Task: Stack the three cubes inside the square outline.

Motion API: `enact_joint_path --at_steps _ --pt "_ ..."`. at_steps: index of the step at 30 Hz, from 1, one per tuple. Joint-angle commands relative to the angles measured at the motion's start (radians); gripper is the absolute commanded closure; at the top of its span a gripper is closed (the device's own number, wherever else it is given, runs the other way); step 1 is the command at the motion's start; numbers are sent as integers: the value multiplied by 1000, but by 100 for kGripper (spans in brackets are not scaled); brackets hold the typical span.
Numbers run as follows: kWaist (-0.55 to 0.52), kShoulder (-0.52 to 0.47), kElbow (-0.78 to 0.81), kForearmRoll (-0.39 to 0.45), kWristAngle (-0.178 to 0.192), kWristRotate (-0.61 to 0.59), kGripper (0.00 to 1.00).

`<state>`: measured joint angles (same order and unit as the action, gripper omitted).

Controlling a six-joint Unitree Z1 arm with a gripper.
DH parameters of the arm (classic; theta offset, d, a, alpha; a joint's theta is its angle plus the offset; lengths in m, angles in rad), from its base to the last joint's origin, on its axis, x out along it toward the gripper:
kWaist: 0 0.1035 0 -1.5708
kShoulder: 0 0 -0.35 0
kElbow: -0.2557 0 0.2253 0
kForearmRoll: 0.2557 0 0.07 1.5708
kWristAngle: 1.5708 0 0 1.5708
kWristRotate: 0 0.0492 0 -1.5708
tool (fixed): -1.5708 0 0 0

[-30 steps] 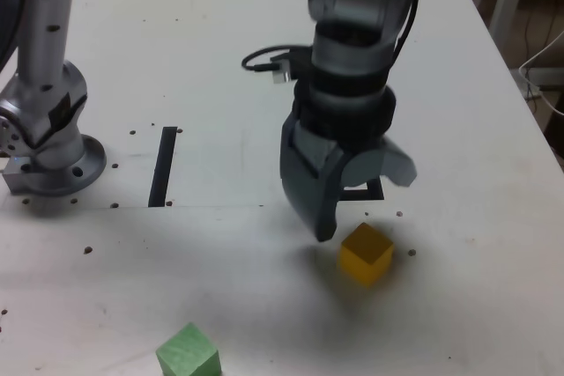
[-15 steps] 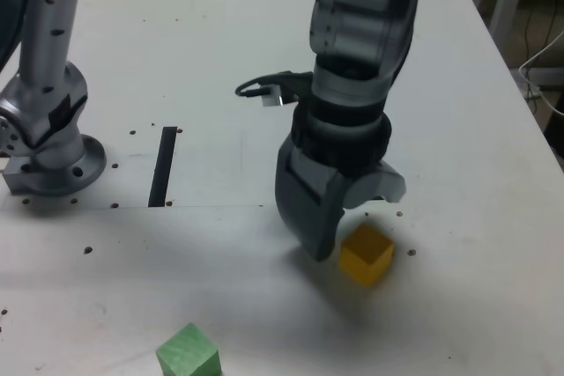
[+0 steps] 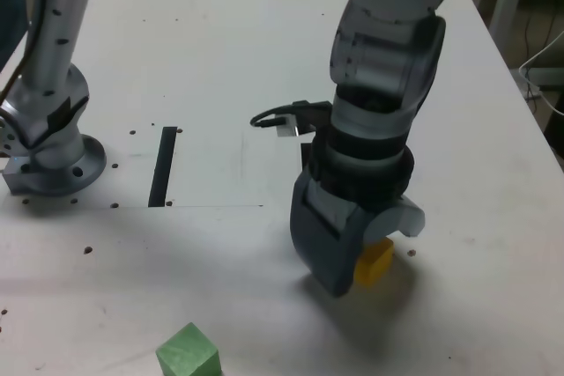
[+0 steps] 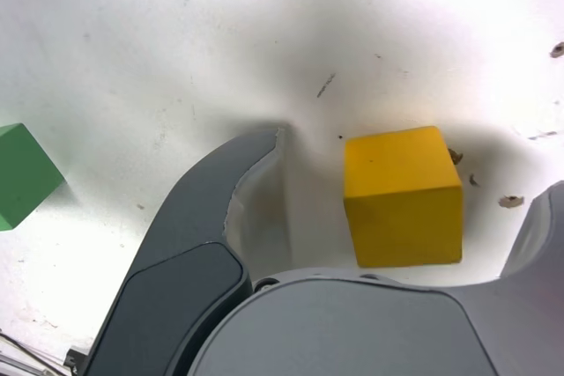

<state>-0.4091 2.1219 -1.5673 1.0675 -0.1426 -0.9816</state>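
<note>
The gripper [image 3: 366,257] covers part of the yellow cube [image 3: 377,261] in the exterior view, so only about half of it shows. The green cube [image 4: 22,175] beside it is cropped in the wrist view.

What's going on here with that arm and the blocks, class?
A robot arm has its gripper down at the table, jaws open on either side of the yellow cube. The wrist view shows bare table between the cube and each jaw, so nothing is gripped yet. The green cube sits apart near the front edge in the exterior view. The red cube and the square outline are not visible, so no stack can be seen.
</note>
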Motion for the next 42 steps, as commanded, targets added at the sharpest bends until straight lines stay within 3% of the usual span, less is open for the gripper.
enact_joint_path --at_steps 1,9,19,28,42 --pt "0 11 8 -17 -10 -2 13" --pt "0 16 24 -51 -25 -3 32" --pt "0 5 51 -64 7 -3 55" --pt "0 -13 76 -95 59 -3 61" --pt "-17 -112 110 -44 77 33 65"
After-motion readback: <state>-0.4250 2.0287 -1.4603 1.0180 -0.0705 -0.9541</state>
